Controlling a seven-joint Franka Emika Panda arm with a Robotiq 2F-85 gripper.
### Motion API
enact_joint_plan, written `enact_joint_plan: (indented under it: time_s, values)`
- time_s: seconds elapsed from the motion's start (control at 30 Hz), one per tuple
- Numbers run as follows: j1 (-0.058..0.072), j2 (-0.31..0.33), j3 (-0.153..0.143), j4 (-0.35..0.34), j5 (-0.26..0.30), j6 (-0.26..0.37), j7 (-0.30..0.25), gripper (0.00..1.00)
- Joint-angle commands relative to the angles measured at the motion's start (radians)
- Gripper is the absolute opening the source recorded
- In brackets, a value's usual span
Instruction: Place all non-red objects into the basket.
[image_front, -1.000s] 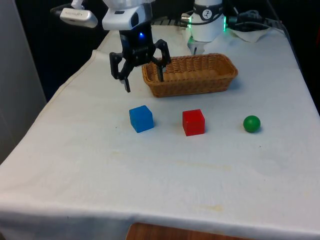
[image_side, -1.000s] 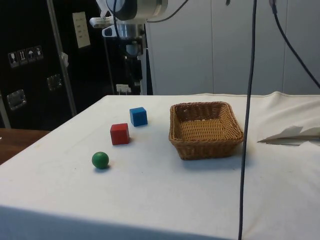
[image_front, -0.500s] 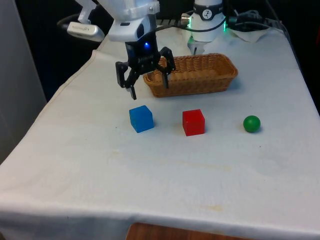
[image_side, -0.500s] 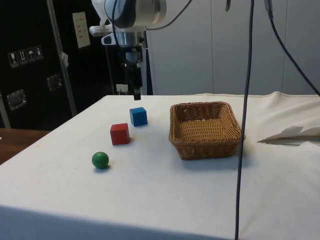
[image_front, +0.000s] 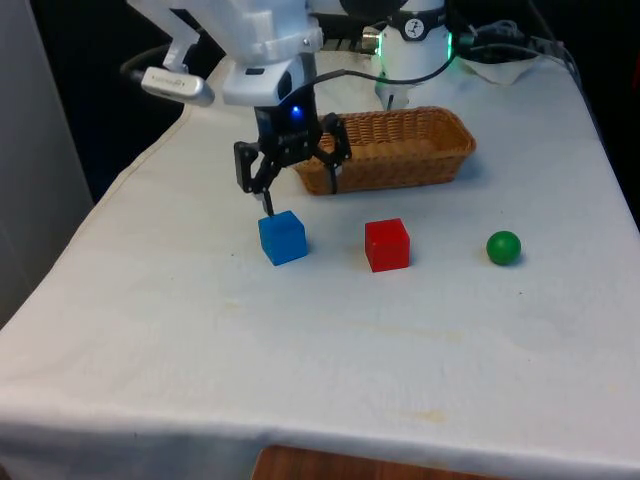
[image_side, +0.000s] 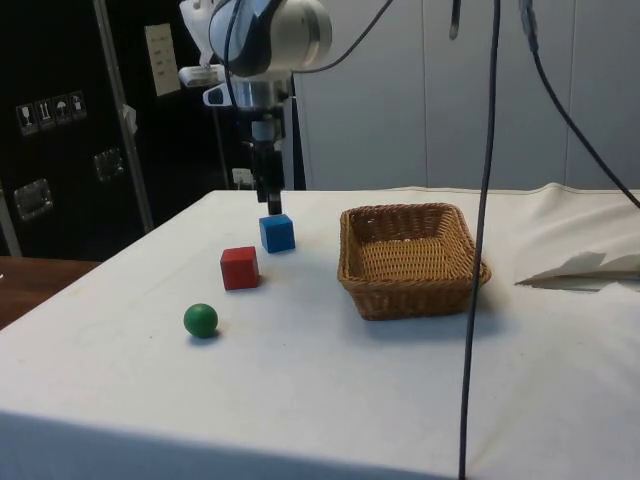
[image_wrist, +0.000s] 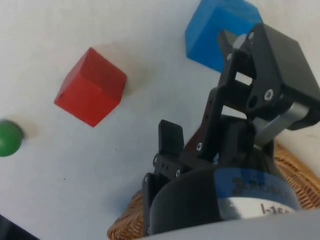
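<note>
progress 0/2, basket (image_front: 400, 150) empty | gripper (image_front: 298, 195) wide open, holds nothing, above blue cube (image_front: 282, 238) | green ball (image_front: 503, 247) on cloth by red cube (image_front: 387, 245) | left: both

A white cloth (image_front: 330, 370) covers the table, and a wooden edge (image_front: 400, 466) shows at its near side. In the side view, dark cabinets (image_side: 70, 120) stand far left and pale wall panels (image_side: 430, 90) far right.

front and side views share the basket (image_front: 385, 150).
</note>
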Motion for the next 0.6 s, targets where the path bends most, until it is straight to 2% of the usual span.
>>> enact_joint_plan:
  time_s: [0.0, 0.13, 0.17, 0.2, 0.4, 0.43, 0.47, 0.57]
  values:
    - [-0.007, 0.015, 0.005, 0.013, 0.009, 0.007, -0.007, 1.00]
    - [-0.010, 0.040, 0.003, 0.034, 0.017, 0.008, -0.010, 1.00]
    - [-0.004, 0.036, -0.002, 0.030, 0.011, 0.004, -0.004, 1.00]
    - [-0.009, 0.049, 0.002, 0.042, 0.020, 0.008, -0.010, 1.00]
    - [-0.011, 0.071, 0.002, 0.056, 0.025, 0.012, -0.012, 1.00]
    - [-0.005, 0.063, -0.003, 0.049, 0.018, 0.005, -0.005, 1.00]
    - [-0.012, 0.074, 0.002, 0.057, 0.026, 0.013, -0.013, 1.00]
    - [-0.013, 0.082, 0.001, 0.060, 0.029, 0.016, -0.017, 1.00]
